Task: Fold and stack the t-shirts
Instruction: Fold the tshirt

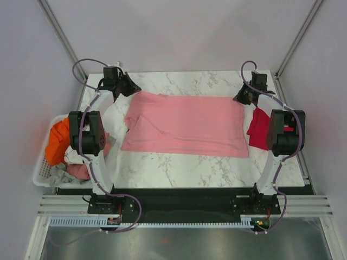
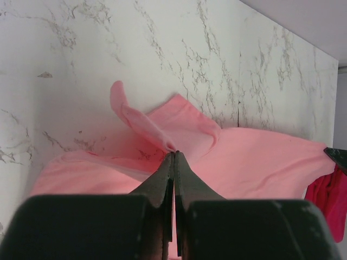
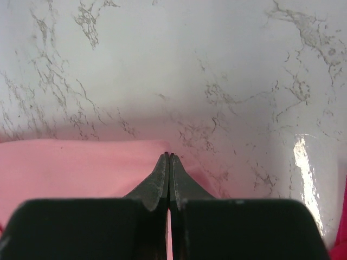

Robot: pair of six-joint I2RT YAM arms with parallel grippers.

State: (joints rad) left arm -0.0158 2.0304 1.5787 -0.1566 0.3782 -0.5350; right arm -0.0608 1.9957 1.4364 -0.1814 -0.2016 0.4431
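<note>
A light pink t-shirt lies spread across the marble table, with its far left part rumpled. At that far left corner my left gripper is shut on a raised fold of the pink t-shirt, the cloth pinched at the tips of the left gripper. My right gripper sits at the far right corner. The right wrist view shows the right gripper shut on the edge of the pink t-shirt. A crimson red t-shirt lies bunched at the right, partly under the right arm.
A white basket hangs off the table's left side, holding an orange garment and other crumpled clothes. Grey walls and frame posts enclose the table at the back and sides.
</note>
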